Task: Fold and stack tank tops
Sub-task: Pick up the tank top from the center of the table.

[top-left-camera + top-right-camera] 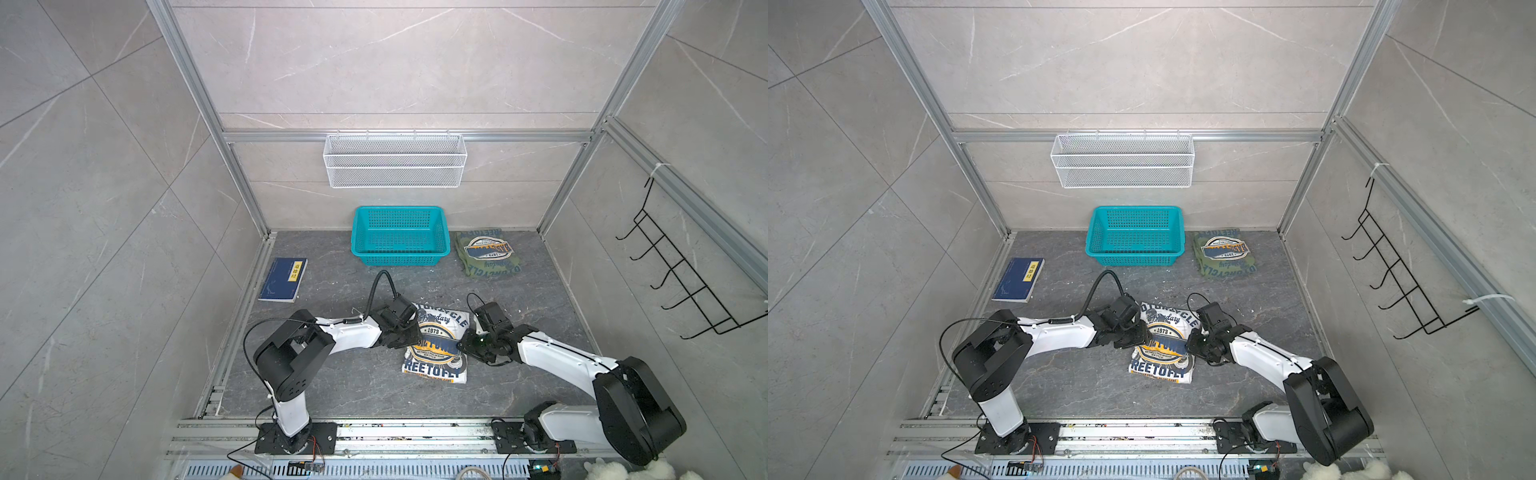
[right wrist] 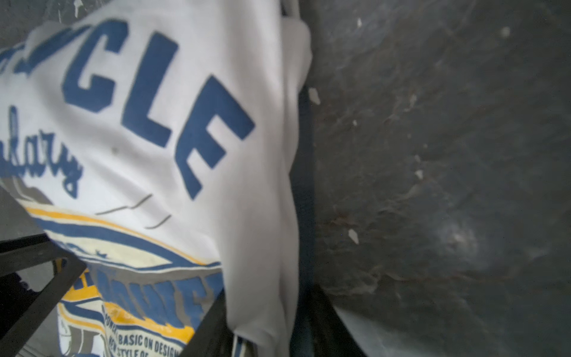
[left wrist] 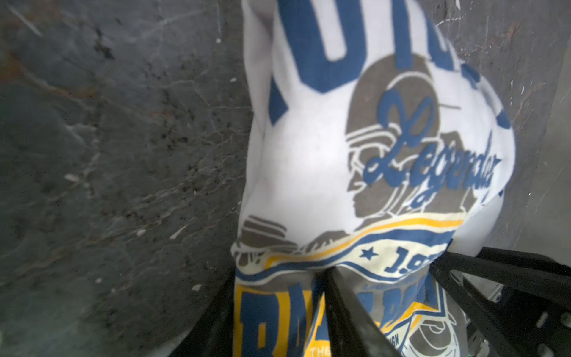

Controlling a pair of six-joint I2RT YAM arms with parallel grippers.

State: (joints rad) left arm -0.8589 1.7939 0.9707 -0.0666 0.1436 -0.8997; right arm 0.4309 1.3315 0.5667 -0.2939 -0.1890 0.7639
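Observation:
A white tank top (image 1: 440, 332) (image 1: 1165, 332) lies folded in the middle of the dark table, print side up. My left gripper (image 1: 409, 338) (image 1: 1139, 338) is at its left edge and my right gripper (image 1: 465, 343) (image 1: 1192, 343) is at its right edge. In the left wrist view the left gripper (image 3: 278, 296) is closing on bunched printed cloth (image 3: 309, 154). In the right wrist view the right gripper (image 2: 265, 309) is closing on a white fold with navy trim (image 2: 154, 139). An olive green tank top (image 1: 486, 253) (image 1: 1224, 253) lies folded at the back right.
A teal plastic basket (image 1: 399, 259) stands at the back centre, just left of the olive top. A blue book (image 1: 283, 279) lies at the left edge. On the back wall hangs a white wire basket (image 1: 395, 160). A black hook rack (image 1: 681, 270) is on the right wall.

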